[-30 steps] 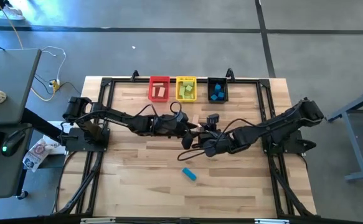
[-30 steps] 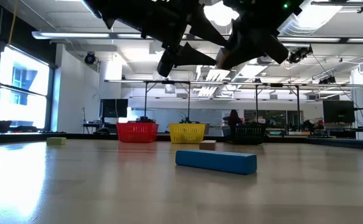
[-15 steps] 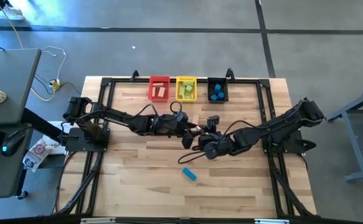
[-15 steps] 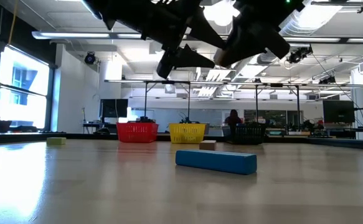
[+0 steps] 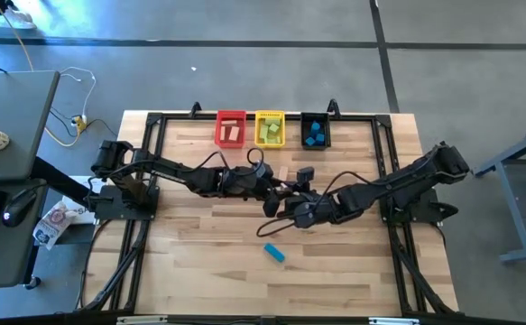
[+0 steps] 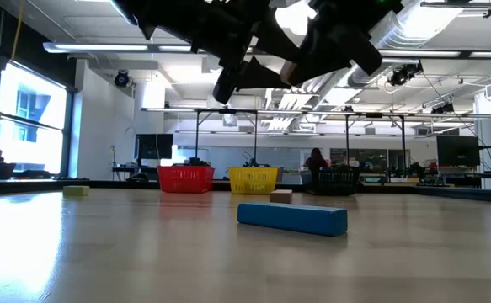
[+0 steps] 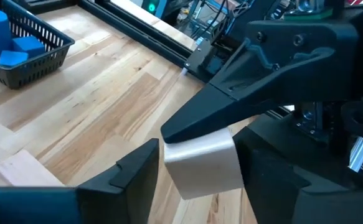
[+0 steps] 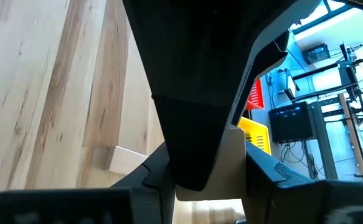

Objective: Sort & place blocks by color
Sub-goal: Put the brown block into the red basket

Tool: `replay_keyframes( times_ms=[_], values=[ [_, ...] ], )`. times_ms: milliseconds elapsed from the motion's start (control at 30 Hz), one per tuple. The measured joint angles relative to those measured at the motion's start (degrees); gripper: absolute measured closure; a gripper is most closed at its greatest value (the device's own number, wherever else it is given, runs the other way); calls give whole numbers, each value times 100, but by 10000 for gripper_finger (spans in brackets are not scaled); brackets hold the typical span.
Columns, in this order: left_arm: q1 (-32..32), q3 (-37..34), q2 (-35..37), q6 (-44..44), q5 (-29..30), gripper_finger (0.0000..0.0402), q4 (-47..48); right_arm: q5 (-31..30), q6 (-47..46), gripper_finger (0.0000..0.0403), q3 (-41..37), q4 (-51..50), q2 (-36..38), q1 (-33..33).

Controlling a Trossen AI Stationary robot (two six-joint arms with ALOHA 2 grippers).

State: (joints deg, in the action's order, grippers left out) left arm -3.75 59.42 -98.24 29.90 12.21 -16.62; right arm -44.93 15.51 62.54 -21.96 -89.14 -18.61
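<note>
Wood block (image 7: 203, 165), clenched by the right gripper (image 5: 293, 202) above table centre, sits between left gripper (image 5: 277, 191) jaws, grip untellable; release is best withheld until clamped, then red bin (image 5: 230, 113) at about eleven o'clock.

Robotics lab or workshop: open hall, grey concrete floor (image 5: 244, 54), ceiling strip lights (image 6: 102, 48), metal-framed wooden surface (image 5: 208, 271), distant workstations with monitors (image 6: 457, 151), computer desk (image 5: 10, 117) beside rig.

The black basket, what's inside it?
Inside the black basket lie blue blocks; the left wrist view shows three. Anything lying beneath them, or behind the basket's walls, is covered, so the full count stays unknown.
</note>
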Motion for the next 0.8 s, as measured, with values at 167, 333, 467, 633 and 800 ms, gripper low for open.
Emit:
replay_keyframes(
  times_ms=[167, 333, 467, 633, 800],
  values=[
    [-1, 2, 10, -142, -15, 259, -19, -44, 66, 298, -2, -11, 0, 23],
    [-13, 7, 13, -299, 10, 282, -30, -118, 85, 293, -4, -35, -2, 108],
    [-15, 9, 13, -777, 68, 284, 149, 135, 45, 245, -4, 1, -2, 184],
    [-123, 3, 7, -1140, 551, 292, 607, 194, -24, 196, -4, 37, -2, 288],
    [-386, -2, 0, -1145, 971, 293, 1133, 167, -26, 184, -4, 28, -2, 401]
  ],
)
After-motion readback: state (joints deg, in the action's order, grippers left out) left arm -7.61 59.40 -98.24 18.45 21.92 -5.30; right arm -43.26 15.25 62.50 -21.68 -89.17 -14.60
